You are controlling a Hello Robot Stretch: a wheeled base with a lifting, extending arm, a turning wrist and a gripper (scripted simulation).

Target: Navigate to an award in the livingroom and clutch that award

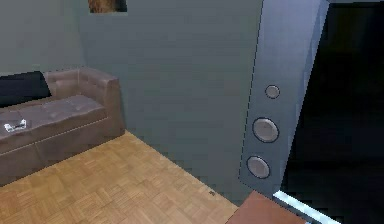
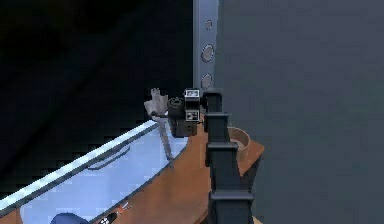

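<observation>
Hand (image 2: 157,103) is hanging by a table (image 2: 186,168) with a brown wooden top and the pale-blue base of a large TV on it; whether it is gripping anything cannot be told. Where the award is standing cannot be told either. A padded brown sofa (image 1: 60,112) is sitting on parquet (image 1: 130,182).

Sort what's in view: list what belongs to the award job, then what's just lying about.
Job: tool; arm.

Lying about: sofa; dark cushion; small white thing on the sofa; wall picture; speaker; table.
</observation>
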